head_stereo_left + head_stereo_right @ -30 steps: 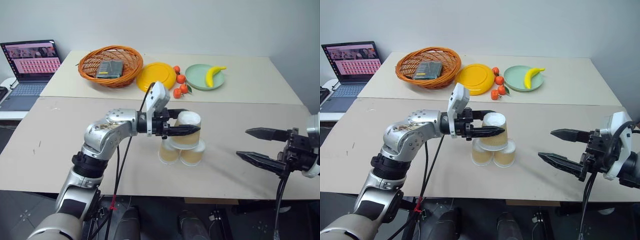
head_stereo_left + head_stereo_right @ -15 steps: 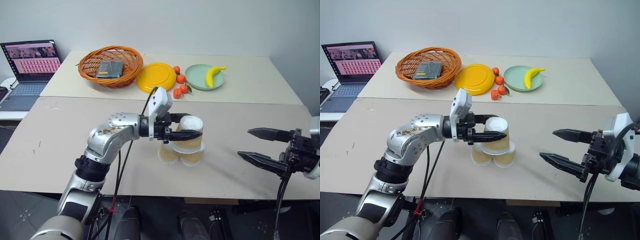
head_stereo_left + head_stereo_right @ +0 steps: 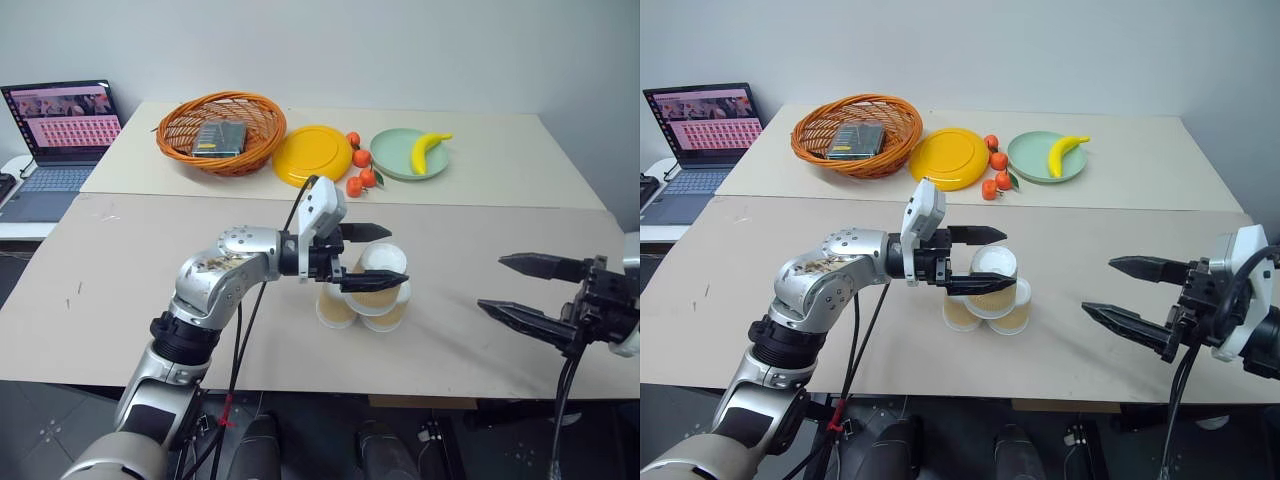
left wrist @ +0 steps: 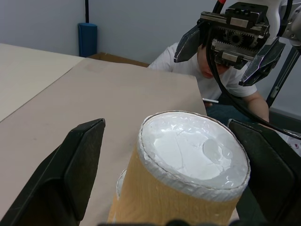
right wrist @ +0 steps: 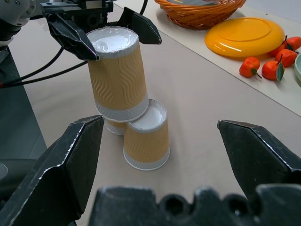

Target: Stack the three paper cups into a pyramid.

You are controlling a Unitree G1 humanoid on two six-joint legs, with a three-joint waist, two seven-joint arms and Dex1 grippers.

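Three tan ribbed paper cups stand upside down as a pyramid at the middle of the near table. The top cup (image 3: pixel 378 278) rests on two base cups (image 3: pixel 335 309) (image 3: pixel 389 314). My left gripper (image 3: pixel 396 256) is open and level, one finger on each side of the top cup (image 4: pixel 188 160), with a gap to its wall only on the far side. My right gripper (image 3: pixel 491 283) hangs open to the right of the stack, apart from it, pointing toward it. The right wrist view shows the top cup (image 5: pixel 117 77) seated over both base cups (image 5: pixel 146 139).
On the far table are an orange wicker basket (image 3: pixel 222 131) holding a dark box, a yellow plate (image 3: pixel 312 152), small oranges (image 3: pixel 361 170) and a green plate (image 3: pixel 407 155) with a banana (image 3: pixel 428 150). A laptop (image 3: pixel 60 135) sits far left. A person (image 4: pixel 221 75) sits beyond the table's right end.
My left gripper set the top cup down a little and opened, letting it go; the cup now stands on the two base cups. The right gripper stayed put.
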